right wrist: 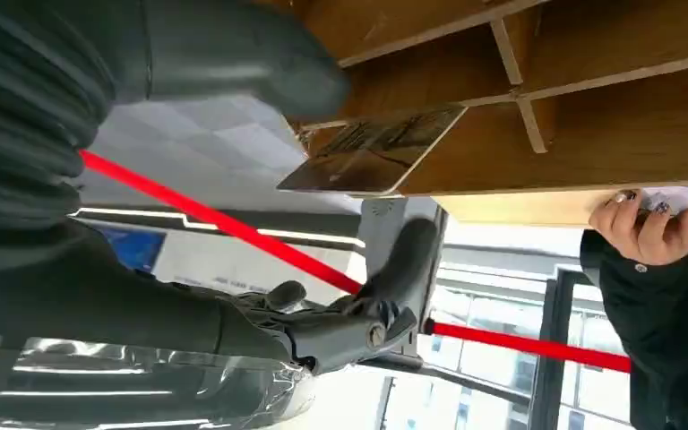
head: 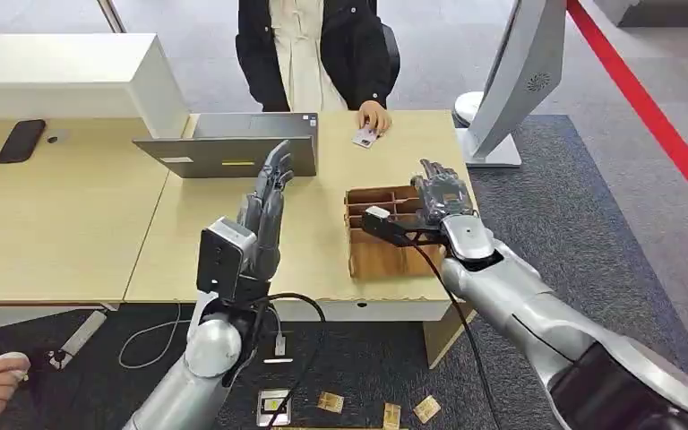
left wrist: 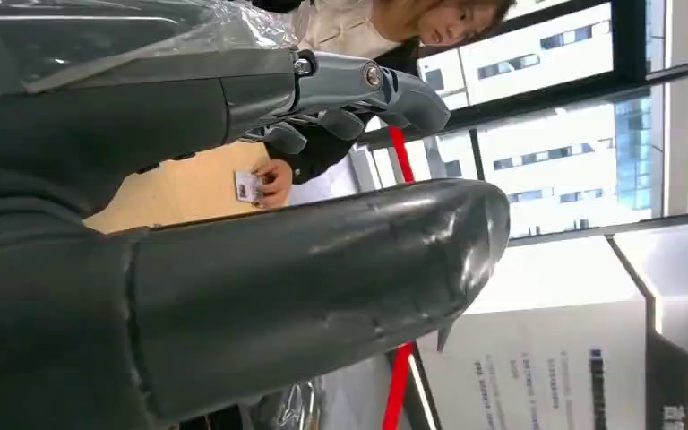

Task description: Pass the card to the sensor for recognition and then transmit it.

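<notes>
On pale wood table (head: 72, 233), right hand (head: 439, 193) over brown divided box (head: 385, 235), thumb on flat glossy card (right wrist: 372, 152) at box rim, grip unclear. Left hand (head: 264, 210) raised, fingers straight, empty. Person's hand (head: 374, 116) on small white card (head: 364, 136) at far edge.

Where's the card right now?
In the head view the card lies at the table's far edge under the person's hand, right of the laptop and beyond the wooden divider box.

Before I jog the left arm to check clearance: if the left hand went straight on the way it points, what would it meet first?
Probably the laptop: the left hand points at its lid, though depth is unclear.
</notes>
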You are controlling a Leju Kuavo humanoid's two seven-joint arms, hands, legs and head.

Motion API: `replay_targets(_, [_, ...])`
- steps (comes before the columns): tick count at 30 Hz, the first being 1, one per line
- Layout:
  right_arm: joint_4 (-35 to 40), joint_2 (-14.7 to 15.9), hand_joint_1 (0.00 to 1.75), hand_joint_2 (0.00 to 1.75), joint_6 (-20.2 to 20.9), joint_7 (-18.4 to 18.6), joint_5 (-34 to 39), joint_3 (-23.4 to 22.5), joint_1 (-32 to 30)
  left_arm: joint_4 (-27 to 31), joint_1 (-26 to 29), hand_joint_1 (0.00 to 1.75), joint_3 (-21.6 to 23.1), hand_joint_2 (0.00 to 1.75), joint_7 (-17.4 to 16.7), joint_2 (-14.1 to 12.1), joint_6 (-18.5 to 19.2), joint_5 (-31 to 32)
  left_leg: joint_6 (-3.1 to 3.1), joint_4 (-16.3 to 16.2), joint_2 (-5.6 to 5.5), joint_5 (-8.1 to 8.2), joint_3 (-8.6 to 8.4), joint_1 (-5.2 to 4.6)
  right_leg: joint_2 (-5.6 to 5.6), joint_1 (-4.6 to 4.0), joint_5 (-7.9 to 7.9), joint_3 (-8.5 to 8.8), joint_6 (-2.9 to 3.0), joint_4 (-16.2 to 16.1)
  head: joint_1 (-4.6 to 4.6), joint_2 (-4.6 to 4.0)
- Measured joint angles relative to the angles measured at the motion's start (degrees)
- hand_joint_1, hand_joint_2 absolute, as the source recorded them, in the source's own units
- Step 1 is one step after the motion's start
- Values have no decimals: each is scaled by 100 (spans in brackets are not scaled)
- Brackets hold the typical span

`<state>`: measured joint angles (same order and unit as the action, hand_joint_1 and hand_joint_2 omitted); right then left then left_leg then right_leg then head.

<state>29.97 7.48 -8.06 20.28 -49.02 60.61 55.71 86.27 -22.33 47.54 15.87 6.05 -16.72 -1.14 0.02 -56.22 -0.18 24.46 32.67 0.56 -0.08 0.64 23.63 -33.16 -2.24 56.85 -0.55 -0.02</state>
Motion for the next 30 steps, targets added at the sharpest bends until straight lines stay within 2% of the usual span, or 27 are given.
replay_targets(6, [-28,4,175,175,70,-7,63,4,3,-2,0,0,4,0,0,0,11,-2,0,0,0,0,0,0,0,0,0,0,0,0,0,0])
replay_targets(10, [-35,7,148,175,66,-7,92,4,3,-2,0,0,4,0,0,0,11,0,0,0,0,0,-1,0,0,0,0,0,0,0,0,0])
replay_targets(12, [-35,7,120,175,41,-7,127,2,2,-2,1,0,4,0,0,0,11,2,0,0,0,0,0,0,0,0,0,0,0,0,0,0])
replay_targets(19, [-35,7,120,175,-35,-9,155,4,-15,-2,8,0,2,0,-2,0,11,20,0,0,0,0,0,0,0,0,0,0,0,0,0,0])
replay_targets(22, [-35,7,110,175,-35,-13,155,4,-15,-2,9,0,2,0,-2,0,11,20,0,0,0,0,0,0,0,0,0,0,0,0,0,0])
replay_targets(26, [-35,4,122,175,-74,-28,159,4,-17,-2,9,0,2,0,-4,0,11,30,0,0,0,0,1,0,0,0,0,0,0,0,0,0])
replay_targets(27, [-35,2,145,175,-109,-31,166,4,-19,-2,10,0,2,0,-13,0,11,37,0,0,0,0,1,0,0,0,0,0,0,0,0,0])
replay_targets(28, [-35,-2,152,175,-147,-35,166,7,-19,-2,13,0,2,0,-18,-2,11,37,0,0,0,0,1,0,0,0,0,0,0,0,0,0])
replay_targets(29, [-33,-4,173,175,-214,-35,166,7,-19,-2,16,0,0,0,-18,-2,11,39,0,0,0,0,1,0,0,0,0,0,0,0,0,0])
replay_targets(30, [-33,-9,175,175,-273,-35,164,7,-18,-2,19,0,0,0,-17,-2,11,42,0,0,0,0,1,0,0,0,0,0,0,0,0,0])
